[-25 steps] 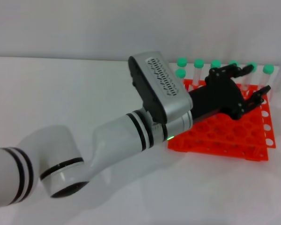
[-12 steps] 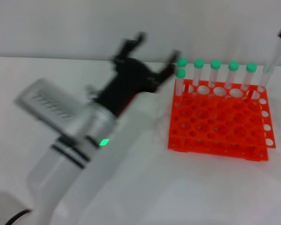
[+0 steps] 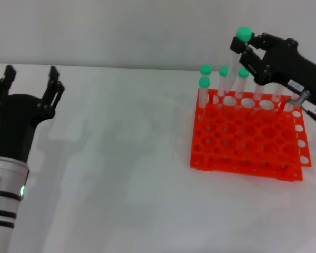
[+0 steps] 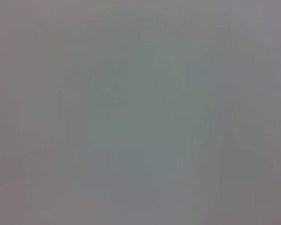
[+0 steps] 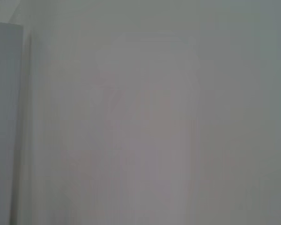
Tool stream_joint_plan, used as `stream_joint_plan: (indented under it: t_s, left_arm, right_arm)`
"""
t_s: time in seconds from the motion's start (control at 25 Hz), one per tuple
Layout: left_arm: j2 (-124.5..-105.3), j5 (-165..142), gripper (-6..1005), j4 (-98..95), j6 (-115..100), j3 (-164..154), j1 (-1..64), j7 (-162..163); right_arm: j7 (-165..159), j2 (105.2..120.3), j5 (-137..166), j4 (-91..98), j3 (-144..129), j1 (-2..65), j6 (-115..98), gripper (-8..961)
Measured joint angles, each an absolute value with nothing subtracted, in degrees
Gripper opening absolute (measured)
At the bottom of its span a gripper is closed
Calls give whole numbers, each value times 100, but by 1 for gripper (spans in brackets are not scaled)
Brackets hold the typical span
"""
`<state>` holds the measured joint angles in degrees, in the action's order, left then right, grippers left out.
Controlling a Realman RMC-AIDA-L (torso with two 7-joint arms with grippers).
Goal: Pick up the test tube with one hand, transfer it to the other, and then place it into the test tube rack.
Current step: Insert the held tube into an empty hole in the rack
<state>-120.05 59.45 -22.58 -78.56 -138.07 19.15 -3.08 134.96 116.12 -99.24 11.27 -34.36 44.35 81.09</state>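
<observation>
In the head view, your right gripper (image 3: 248, 48) is gripping the test tube (image 3: 237, 58) up near its green cap, holding it nearly upright, a little tilted, over the back row of the orange rack (image 3: 246, 138). The tube's lower end is hanging among the other green-capped tubes (image 3: 203, 92) standing in that row; whether it is already entering a hole cannot be told from here. Your left gripper (image 3: 27, 89) is sitting well apart at the left, above the white tabletop (image 3: 121, 158), with its fingers (image 3: 53, 79) spread wide and nothing between them. You are, by my judgement, in the last step: the handover looks finished and the placing is under way.

The left wrist view is giving you only an even grey field, so nothing can be read from it.

The right wrist view is showing pale, featureless surfaces; neither tube nor rack can be made out.

Next, you will probably need to line the tube's tip up with a free hole, lower it straight, avoid knocking the neighbouring tubes, and only then release.
</observation>
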Motion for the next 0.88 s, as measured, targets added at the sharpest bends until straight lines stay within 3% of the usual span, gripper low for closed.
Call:
stream_joint_plan:
  t_s: [0.52,0.88]
  left_arm:
    - [-12006,6029,874,-2168,-7789,-13853,1770,-157]
    - [-12006,6004,874,-2161,-7781,-13906,1799,-157]
  right_arm:
    - [15060,11619,-10169,-303,-3253,5192,7058,234]
    - [15241,11619,-10200,-438,-3006,5182,6740,234]
